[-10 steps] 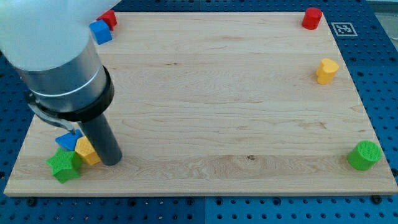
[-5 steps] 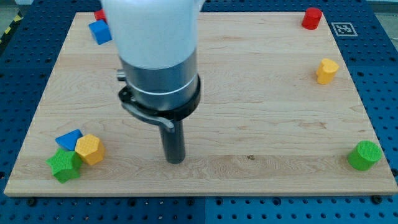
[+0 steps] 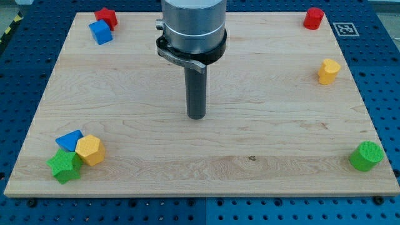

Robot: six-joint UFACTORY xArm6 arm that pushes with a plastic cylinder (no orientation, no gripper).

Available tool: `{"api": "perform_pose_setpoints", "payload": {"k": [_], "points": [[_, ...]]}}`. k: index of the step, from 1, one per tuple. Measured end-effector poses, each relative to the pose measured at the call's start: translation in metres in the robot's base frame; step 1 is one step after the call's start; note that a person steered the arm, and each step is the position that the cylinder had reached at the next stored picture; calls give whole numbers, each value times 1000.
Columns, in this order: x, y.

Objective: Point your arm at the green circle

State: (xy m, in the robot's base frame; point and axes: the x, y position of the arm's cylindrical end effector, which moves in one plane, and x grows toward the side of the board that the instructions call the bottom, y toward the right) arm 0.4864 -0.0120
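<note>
Camera view, the only one: my tip (image 3: 196,116) rests on bare wood near the middle of the counter (image 3: 262,87), touching no block. The end effector is just this straight rod, with nothing to open or close and nothing held.

Green circle (image 3: 365,156), the target, sits alone at the view's bottom right, close to the counter's edge and well apart from my tip. It looks like a short, ribbed plastic cylinder, so I judge it light, rigid and quick to slide or spin on the smooth wood if nudged off-centre. There is no taking hold of it; the rod need only come up beside its round wall, and any contact would best be square against that side, low down.

A yellow block (image 3: 329,71) stands at the view's right edge, and a red block (image 3: 313,18) at the top right corner. At the top left, a blue block (image 3: 100,31) is touching a red block (image 3: 106,16). At the bottom left a green block (image 3: 64,165), a blue triangular block (image 3: 69,140) and a yellow block (image 3: 90,150) huddle together.
</note>
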Motion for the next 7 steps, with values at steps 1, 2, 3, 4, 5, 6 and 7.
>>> {"api": "perform_pose_setpoints", "payload": {"k": [1,2,3,4,5,6,7], "points": [[1,0],[1,31],[1,87],[13,137],[16,170],[16,196],[26,234]]}}
